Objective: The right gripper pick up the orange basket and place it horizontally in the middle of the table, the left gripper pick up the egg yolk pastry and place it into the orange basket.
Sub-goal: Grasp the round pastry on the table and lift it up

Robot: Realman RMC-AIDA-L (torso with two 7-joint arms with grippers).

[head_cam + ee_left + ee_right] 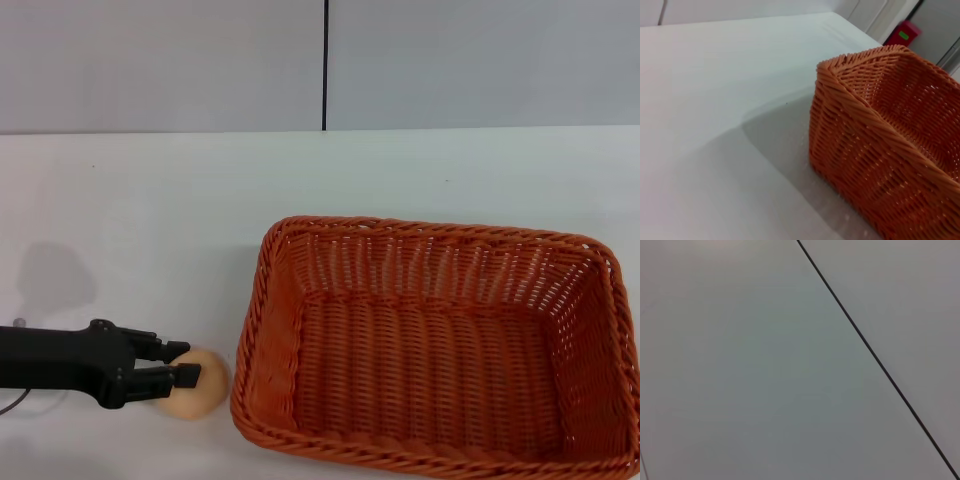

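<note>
We see the black left gripper closing on the small round tan egg yolk pastry on the white table, just left of the rectangular woven orange basket.

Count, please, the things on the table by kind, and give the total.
Orange basket: 1
Egg yolk pastry: 1
Total on the table: 2
</note>
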